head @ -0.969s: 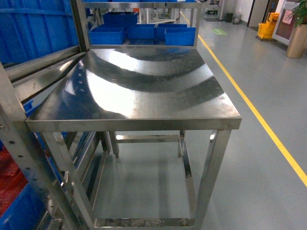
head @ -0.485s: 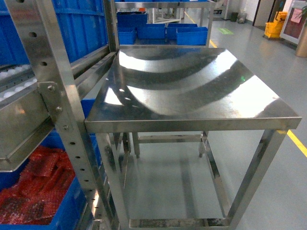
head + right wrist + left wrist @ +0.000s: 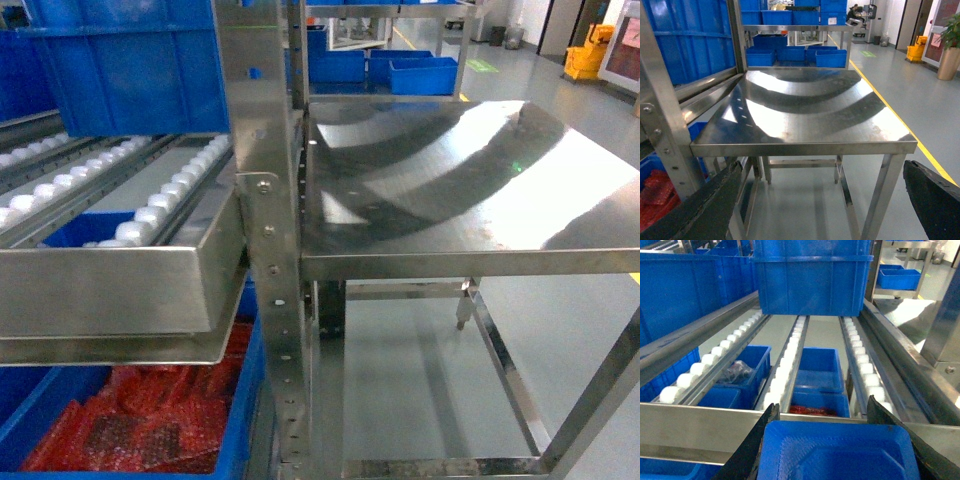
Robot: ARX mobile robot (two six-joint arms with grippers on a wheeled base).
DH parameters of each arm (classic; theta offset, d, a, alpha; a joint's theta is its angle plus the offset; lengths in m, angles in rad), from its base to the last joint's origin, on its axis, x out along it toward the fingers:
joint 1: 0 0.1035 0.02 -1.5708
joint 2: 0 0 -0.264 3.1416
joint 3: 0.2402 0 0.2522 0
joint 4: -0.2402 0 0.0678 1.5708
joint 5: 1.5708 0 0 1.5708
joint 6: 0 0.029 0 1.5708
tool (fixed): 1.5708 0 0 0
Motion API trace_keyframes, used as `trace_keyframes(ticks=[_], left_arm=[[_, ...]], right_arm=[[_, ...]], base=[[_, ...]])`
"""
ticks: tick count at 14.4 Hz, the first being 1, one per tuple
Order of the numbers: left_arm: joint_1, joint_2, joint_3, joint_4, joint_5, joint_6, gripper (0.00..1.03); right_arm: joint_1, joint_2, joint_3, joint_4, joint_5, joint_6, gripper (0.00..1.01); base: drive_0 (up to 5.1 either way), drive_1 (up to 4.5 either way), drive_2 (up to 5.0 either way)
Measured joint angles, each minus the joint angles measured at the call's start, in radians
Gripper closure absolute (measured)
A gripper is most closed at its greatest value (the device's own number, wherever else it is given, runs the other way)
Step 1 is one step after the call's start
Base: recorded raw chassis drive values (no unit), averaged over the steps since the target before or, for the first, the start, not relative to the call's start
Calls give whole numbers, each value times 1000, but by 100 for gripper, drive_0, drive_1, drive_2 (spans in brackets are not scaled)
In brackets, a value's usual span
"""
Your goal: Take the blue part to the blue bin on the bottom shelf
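The left gripper (image 3: 832, 450) grips a blue tray (image 3: 835, 452) by its side walls, over the rack's near rail (image 3: 700, 427); it looks light, stiff, slippery plastic; the right gripper (image 3: 815, 210) hangs released.

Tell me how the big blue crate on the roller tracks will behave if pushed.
The big blue crate would probably glide easily, since it seems to rest on white rollers. Its ribbed plastic walls look stiff. Its contents are hidden, so weight is uncertain.
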Motion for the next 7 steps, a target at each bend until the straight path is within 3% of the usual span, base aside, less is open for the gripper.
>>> trace_keyframes(ticks=[7], left_arm=[[0,0,0,0,0,0,59]], right_arm=[[0,0,0,2,0,0,3]], base=[[-500,245,245]])
